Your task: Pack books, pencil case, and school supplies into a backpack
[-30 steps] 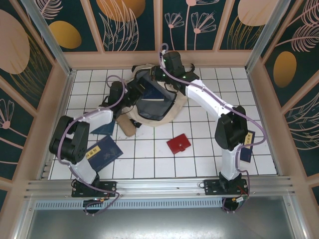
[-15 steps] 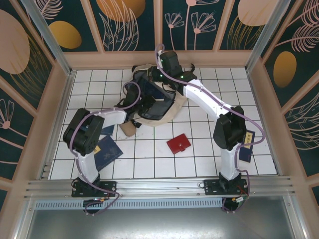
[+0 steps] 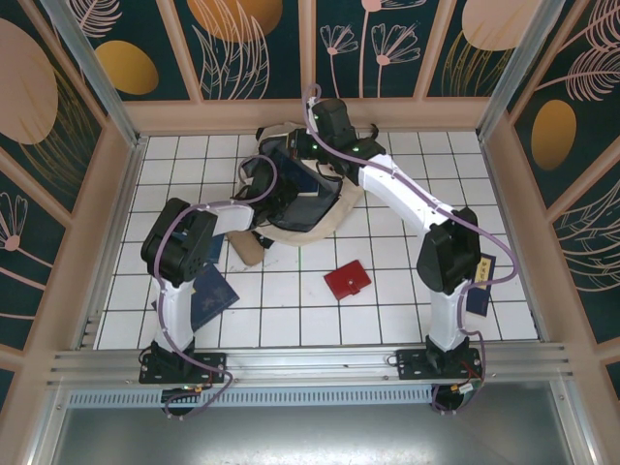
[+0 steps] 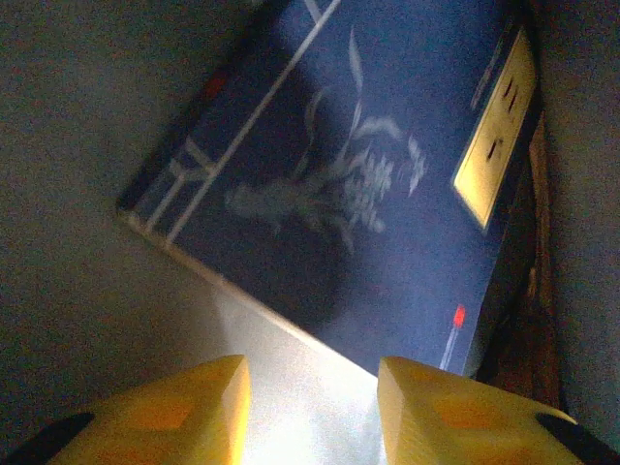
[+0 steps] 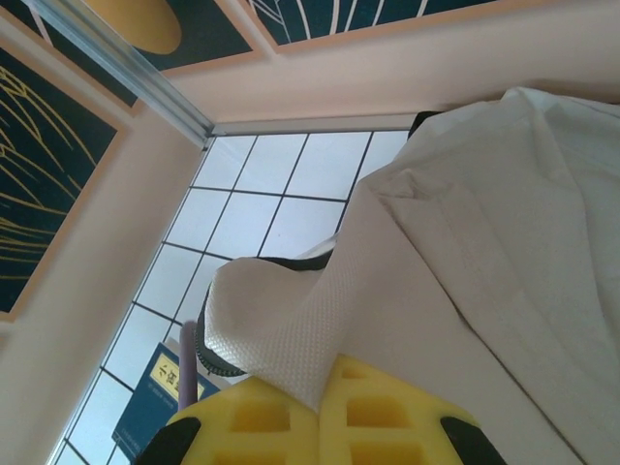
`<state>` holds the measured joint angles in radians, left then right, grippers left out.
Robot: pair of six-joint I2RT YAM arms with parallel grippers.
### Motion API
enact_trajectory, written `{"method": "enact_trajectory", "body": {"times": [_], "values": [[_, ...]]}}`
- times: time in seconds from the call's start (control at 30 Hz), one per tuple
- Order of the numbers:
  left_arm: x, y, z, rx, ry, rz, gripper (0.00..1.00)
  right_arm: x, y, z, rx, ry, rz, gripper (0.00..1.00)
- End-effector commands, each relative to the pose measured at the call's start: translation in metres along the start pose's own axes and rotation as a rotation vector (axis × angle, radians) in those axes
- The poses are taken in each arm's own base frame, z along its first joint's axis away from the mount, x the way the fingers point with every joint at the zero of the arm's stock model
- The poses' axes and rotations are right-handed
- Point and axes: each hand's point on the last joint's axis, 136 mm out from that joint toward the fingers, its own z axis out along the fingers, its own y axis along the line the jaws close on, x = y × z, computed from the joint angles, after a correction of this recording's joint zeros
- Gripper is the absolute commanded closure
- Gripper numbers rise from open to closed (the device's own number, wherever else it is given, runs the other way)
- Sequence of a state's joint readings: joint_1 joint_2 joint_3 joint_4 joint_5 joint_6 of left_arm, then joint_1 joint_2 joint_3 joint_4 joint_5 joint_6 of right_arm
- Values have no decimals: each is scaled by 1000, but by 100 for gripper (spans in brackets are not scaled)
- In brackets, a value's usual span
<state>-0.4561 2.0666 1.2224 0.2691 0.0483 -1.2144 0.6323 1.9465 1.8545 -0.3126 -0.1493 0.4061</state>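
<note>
seemingly left claw [image 4: 310, 412] inside backpack [image 3: 334, 215]

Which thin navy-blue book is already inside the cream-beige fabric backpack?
The book ahead of the left end effector, within the backpack; the book by the left arm and the book by the right arm lie on the table.

Inside the backpack [image 3: 322, 231], a book [image 4: 339, 184] blocks the space just ahead of your left fingers [image 4: 194, 407]. The near-right surface [image 3: 387, 312] holds another book.
</note>
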Motion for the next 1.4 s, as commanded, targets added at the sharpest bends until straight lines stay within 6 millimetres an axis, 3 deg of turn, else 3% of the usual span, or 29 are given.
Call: {"method": "enact_trajectory", "body": {"times": [0.0,0.17,0.33,0.43,0.57,0.77,1.07,1.37], "values": [[-30,-8,8,12,-101,25,62,-18,33,-30,-97,-49,-19,100],[-34,-1,26,-17,-101,35,60,-7,39,-33,-119,-21,-21,100],[-40,-7,27,-20,-118,76,58,-4,40,-31,-121,-15,-21,100],[-42,-9,17,-44,-118,102,58,-4,33,-28,-85,-20,-19,100],[-30,-2,-2,-74,-61,81,56,-4,20,-22,-33,-30,-6,100],[-26,13,-24,-109,-64,52,51,-3,21,-16,-44,-23,-2,100],[-14,40,4,-166,-19,-13,50,-6,26,-20,-59,-27,-2,100],[-30,20,20,-104,-56,25,66,1,40,-22,-117,6,-12,100]]}}
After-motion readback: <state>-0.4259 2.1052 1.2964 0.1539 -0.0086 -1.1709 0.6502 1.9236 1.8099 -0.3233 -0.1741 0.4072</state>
